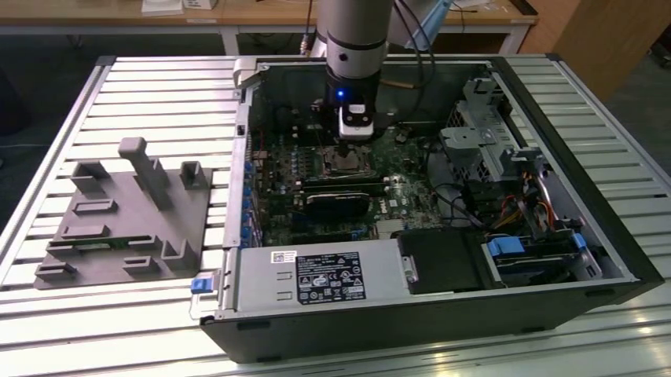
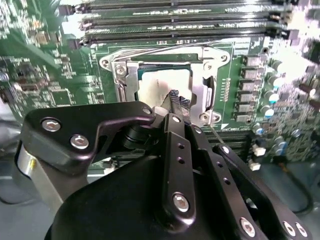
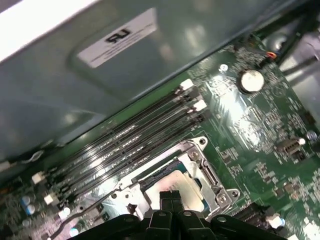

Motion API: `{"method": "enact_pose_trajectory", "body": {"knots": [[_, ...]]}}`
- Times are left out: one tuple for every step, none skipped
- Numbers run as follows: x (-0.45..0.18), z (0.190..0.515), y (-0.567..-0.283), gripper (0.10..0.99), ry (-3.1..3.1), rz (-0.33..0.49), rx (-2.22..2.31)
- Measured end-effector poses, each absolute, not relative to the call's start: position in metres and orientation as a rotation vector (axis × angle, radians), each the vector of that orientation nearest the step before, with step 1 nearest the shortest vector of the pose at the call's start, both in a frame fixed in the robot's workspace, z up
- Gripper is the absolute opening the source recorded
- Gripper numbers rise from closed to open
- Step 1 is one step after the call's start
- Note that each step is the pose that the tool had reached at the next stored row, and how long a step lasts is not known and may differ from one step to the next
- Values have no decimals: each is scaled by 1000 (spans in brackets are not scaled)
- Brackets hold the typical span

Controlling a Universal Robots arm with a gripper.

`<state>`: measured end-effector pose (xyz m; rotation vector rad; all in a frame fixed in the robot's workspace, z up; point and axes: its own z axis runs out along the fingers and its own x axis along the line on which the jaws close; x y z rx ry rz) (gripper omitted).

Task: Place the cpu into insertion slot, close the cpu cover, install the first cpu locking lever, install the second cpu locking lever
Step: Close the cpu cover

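- Second wrist view: we are seeing the gripper [image 2: 178,102] closed on nothing, its tips together directly over the cpu [image 2: 155,82].
- We are finding the cpu lying flat in the slot [image 2: 122,75], near the board's [image 2: 30,75] middle.

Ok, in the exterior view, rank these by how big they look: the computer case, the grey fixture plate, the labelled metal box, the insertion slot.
1. computer case, clearly the largest.
2. grey fixture plate.
3. labelled metal box, about as wide as the plate but shallower.
4. insertion slot, by far the smallest.
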<state>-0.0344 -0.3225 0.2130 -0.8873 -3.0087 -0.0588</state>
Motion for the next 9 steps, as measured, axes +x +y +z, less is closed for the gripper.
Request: {"method": "enact_pose_trajectory", "body": {"knots": [[-34, 213, -322, 106, -3016, -59, -860], [-34, 213, -322, 106, -3024, -59, -833], [-34, 212, -322, 106, -3031, -59, -805], [-34, 212, -322, 106, -3037, -59, -778], [-34, 212, -322, 106, -3044, -58, -751], [-34, 212, -322, 106, -3051, -58, -721], [-34, 212, -322, 106, -3057, -58, -694], [-34, 212, -322, 106, -3063, -58, -666], [-34, 212, -323, 106, -3068, -58, -638]]}}
